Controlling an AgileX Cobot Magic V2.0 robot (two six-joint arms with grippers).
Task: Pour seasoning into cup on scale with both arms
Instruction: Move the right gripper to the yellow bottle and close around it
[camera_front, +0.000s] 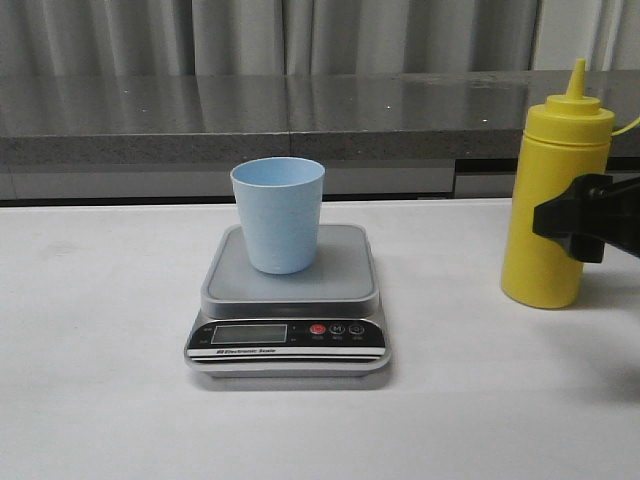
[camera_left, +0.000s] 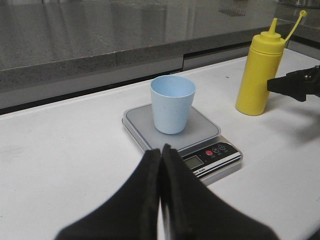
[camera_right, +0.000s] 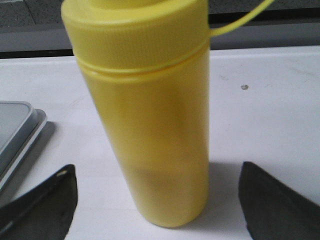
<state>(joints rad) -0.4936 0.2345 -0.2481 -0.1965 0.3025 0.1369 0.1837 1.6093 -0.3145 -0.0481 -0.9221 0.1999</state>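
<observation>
Seasoning (camera_front: 553, 200): stood upright on the tabletop (camera_front: 100, 380), well to the right of the scale (camera_front: 288, 300); yellow bottle, nozzle cap on, tether strap curling off to one side.
Cup (camera_front: 279, 213): sat upright on the scale platform, slightly back of centre; looked empty from the left wrist view.
Right tool (camera_right: 155, 200): spread wide, one finger each side of the bottle, neither touching; level with the lower half of the body.
Left tool (camera_left: 161, 195): clenched, fingers pressed together, grasping nothing; held back from the scale on the near side.
Risk, grip: could knock the tall bottle over if one finger met it first; soft wall could squirt early if squeezed hard.
Risk, pour: light cup could tip or slide off the platform if nudged by the nozzle; unsteadied by the left tool.
</observation>
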